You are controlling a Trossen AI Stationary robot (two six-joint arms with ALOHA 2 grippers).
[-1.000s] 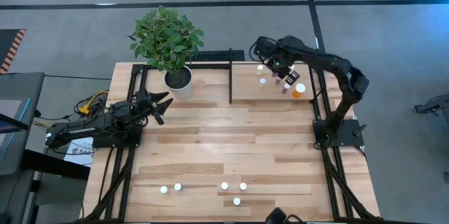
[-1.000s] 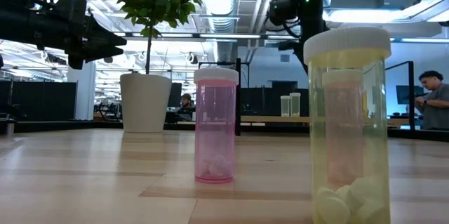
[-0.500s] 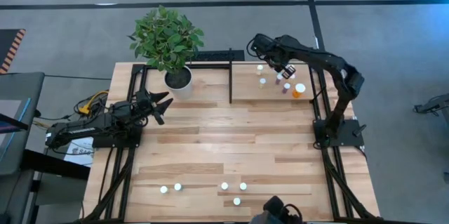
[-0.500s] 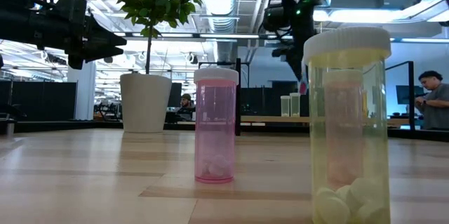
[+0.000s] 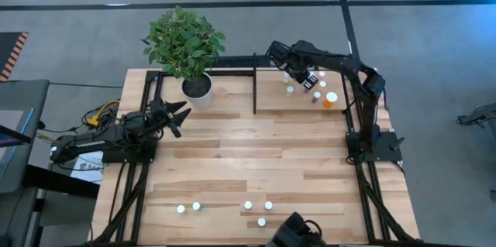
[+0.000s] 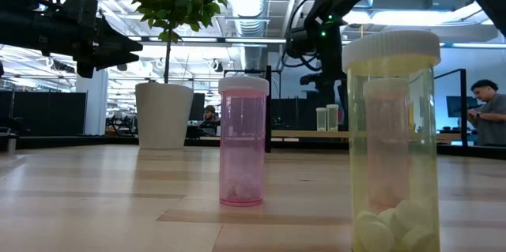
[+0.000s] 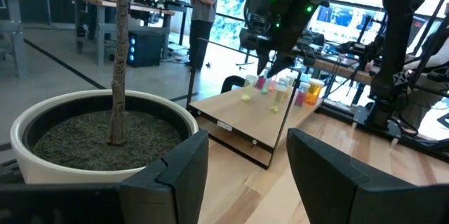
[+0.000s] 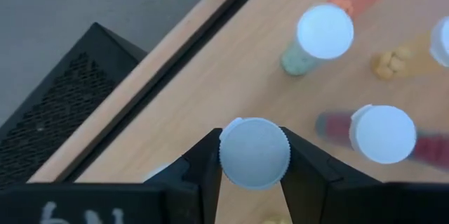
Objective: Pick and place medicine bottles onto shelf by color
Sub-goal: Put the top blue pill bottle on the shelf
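- White cap first: the right gripper (image 8: 252, 155) is clamped on a bottle (image 8: 254, 147) by that cap. The body is hidden beneath it, so you cannot tell its colour.
- Over the last second this gripper has swung from the right part of the shelf (image 5: 273, 101) toward its far left corner, and the bottle has gone with it.
- It now hangs over the shelf's far edge. A greenish bottle (image 8: 319, 36) and a pink one (image 8: 382, 134) stand just beside it.
- I judge this to be a carry to a colour group, with the set-down not yet done.
- The left gripper (image 7: 242, 164) has not moved. It waits near the pot (image 7: 91, 140) on the left, fingers apart and empty.
- Five bottles (image 5: 248, 205) remain at the near edge, well apart from the shelf, so much of the sorting is left.
- Writing: the close pink bottle (image 6: 243, 141) and yellow-green bottle (image 6: 393, 141) show no label.
- White marks on the right gripper's body are too cut off for you to read.
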